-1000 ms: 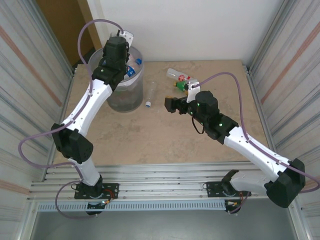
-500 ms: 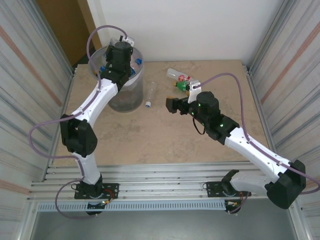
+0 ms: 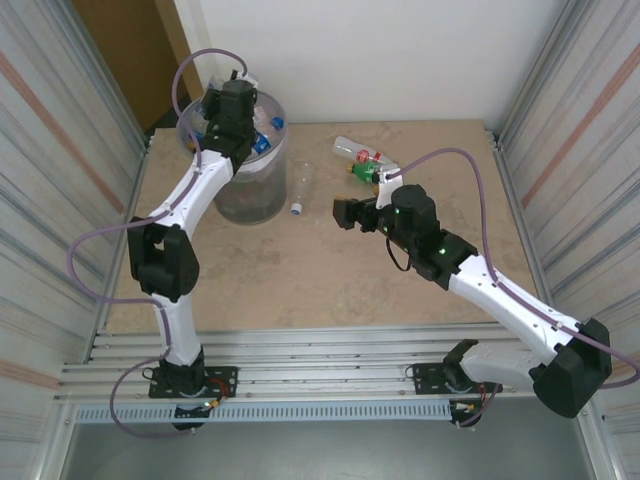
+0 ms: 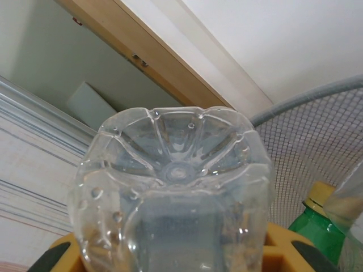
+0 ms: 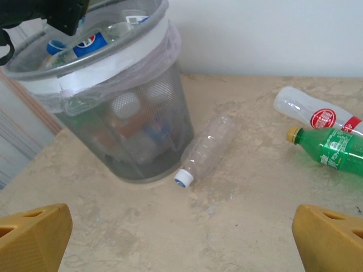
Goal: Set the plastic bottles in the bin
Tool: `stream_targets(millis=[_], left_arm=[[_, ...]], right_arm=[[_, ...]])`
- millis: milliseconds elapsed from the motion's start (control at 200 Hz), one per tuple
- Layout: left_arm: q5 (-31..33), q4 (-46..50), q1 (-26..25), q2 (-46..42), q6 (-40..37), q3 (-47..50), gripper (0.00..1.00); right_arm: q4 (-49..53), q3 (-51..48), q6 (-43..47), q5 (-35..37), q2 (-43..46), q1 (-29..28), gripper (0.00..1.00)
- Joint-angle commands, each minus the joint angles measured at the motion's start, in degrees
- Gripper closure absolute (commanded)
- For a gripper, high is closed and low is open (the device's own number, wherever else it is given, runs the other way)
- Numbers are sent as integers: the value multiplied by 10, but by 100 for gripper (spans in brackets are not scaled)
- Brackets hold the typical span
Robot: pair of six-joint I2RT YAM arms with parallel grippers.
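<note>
Left gripper (image 4: pixel 176 253) swung over bin (image 3: pixel 252 192), bottle (image 4: pixel 173 181) base-outward.

A round red, white and blue emblem, seemingly the Pepsi globe, was seen on the blue label of a bottle (image 5: pixel 91 42) in the bin (image 5: pixel 131 54). A red disc was carried on the clear bottle (image 5: pixel 315 113) and pale print on the green bottle (image 5: pixel 334 148); neither could be read.
</note>
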State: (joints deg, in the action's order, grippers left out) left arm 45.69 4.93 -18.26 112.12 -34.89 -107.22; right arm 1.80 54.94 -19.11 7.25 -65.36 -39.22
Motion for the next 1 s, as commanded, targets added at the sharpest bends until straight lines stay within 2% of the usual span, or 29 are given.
stream_targets(millis=[0,306,521,827,992], left_arm=[[6,16,5,13,-16,-31,74],[-4,43,7,25,-33,-48,60],[-7,55,7,23,-32,-51,37],[-65,92,10,-9,28,-29,35],[-120,109,8,-45,75,-6,34]], right_arm=[[0,-1,-16,-8,-4,4,2],[4,0,-19,-8,-9,5,2],[5,1,-20,-7,-10,5,2],[5,2,-20,-6,-8,6,2],[10,5,-19,4,-6,7,2]])
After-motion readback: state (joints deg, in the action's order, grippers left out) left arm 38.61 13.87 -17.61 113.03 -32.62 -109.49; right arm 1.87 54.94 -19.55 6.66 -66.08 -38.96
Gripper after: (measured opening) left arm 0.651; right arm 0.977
